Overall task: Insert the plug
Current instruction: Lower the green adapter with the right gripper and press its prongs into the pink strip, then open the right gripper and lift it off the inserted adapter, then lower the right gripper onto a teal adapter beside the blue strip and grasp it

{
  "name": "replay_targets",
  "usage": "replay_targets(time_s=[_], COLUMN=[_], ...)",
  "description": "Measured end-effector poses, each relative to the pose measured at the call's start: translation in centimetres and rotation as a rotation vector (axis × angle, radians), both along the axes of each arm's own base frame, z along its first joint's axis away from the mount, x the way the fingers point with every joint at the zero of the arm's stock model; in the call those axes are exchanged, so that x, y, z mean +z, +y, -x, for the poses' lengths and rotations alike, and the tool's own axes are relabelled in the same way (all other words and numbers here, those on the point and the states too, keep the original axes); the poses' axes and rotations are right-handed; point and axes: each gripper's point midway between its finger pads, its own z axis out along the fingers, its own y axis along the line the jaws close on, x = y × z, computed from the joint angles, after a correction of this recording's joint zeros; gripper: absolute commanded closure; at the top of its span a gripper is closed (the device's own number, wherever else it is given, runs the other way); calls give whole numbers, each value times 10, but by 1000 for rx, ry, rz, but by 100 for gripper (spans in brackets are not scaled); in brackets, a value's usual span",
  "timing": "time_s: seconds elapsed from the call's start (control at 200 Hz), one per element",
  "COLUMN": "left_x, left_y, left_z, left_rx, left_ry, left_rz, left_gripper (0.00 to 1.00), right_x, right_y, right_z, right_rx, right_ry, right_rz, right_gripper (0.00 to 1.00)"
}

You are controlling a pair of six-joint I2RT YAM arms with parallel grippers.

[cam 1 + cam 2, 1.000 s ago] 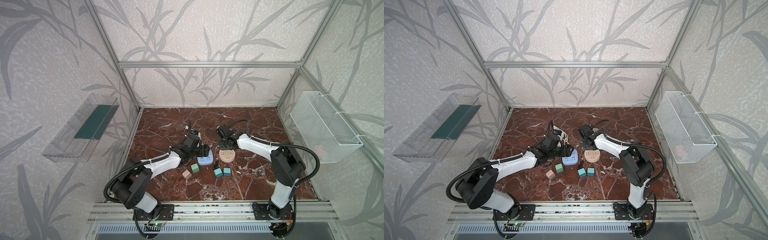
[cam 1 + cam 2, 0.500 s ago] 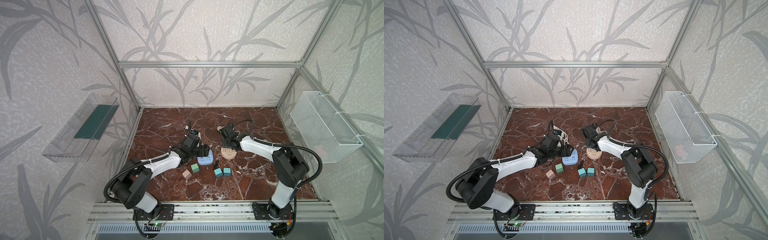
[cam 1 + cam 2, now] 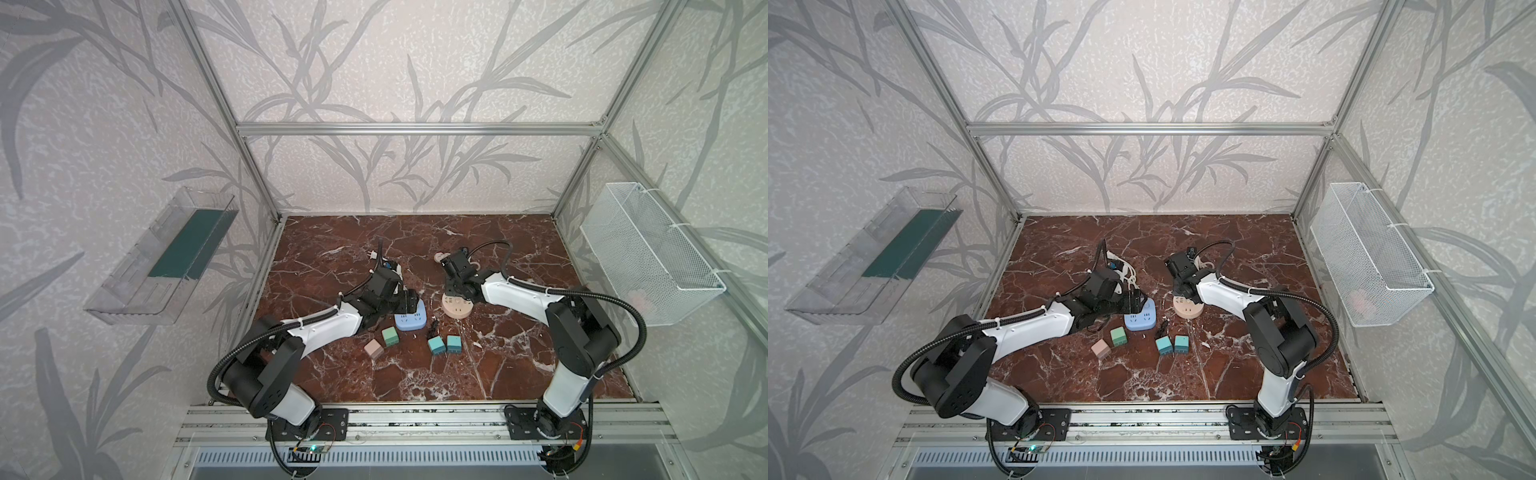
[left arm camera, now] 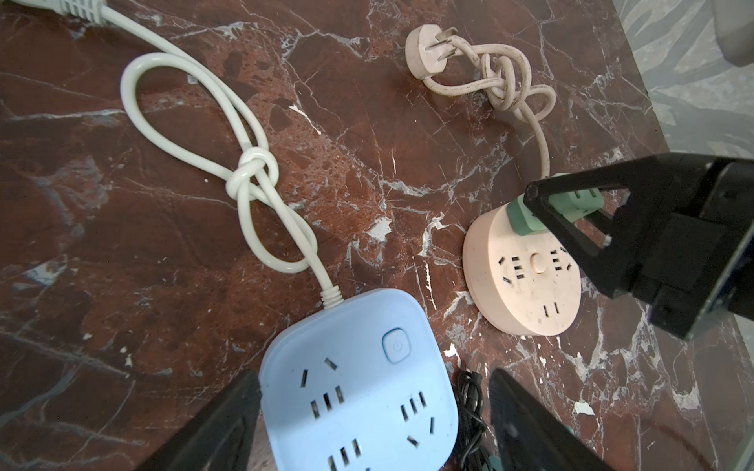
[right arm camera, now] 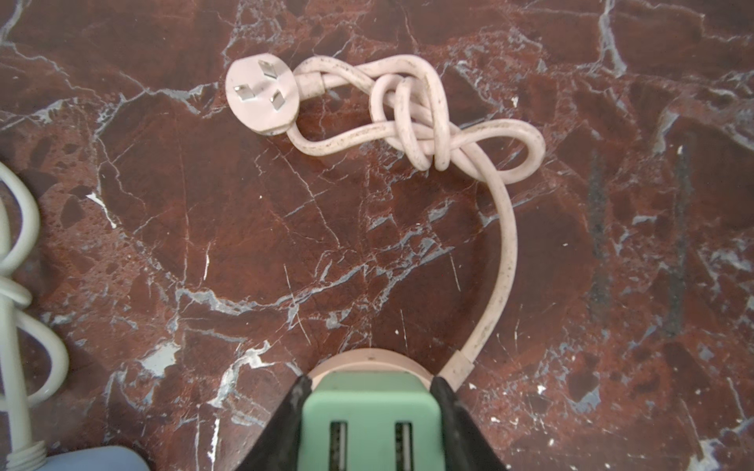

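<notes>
your right claw point(image 5: 367, 389) has edged right, gripping the plug point(image 5: 369, 424) at the far rim of the pink socket point(image 4: 526, 285): probably lined up, maybe not yet seated. left claw point(image 4: 373, 381) stays wide astride the blue socket point(image 4: 351, 359).

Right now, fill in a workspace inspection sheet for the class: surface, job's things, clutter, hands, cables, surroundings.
Surface: red marble tabletop, white-veined.
Job's things: green plug on pink round socket, at its far edge, seating unclear; blue socket strip beside it.
Clutter: pink cube, green cube, two teal cubes, small black lead.
Hands: right hand shut on green plug; left hand open, straddling blue socket strip.
Cables: white cord and pink cord knotted, lying loose.
Surroundings: clear shelf, mesh basket on walls.
</notes>
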Motion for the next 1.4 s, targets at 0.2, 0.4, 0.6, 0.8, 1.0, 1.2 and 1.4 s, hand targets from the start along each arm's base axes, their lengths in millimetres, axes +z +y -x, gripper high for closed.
replay_targets(time_s=[0.2,0.4,0.6,0.8,1.0,1.2,1.4], left_x=[0,0,0,0,2,1,-2], left_y=[0,0,0,0,2,2,2], left_z=[0,0,0,0,2,4,6], left_rx=[1,1,1,-1,-1,-5,-7], left_ry=[-1,-1,-1,-2,-1,11,27], left_rz=[0,0,0,-2,-5,-7,-7], left_gripper=[13,13,13,13,13,13,13], right_x=[0,1,0,39,99,79,41], right_y=[0,1,-2,6,4,9,15], right_z=[2,4,17,7,33,101,153], right_rx=[-2,1,29,58,113,207,252], right_ry=[17,23,98,45,-51,56,211], right_rz=[-1,-6,21,-4,-96,-90,-56], right_gripper=[100,59,28,35,43,44,47])
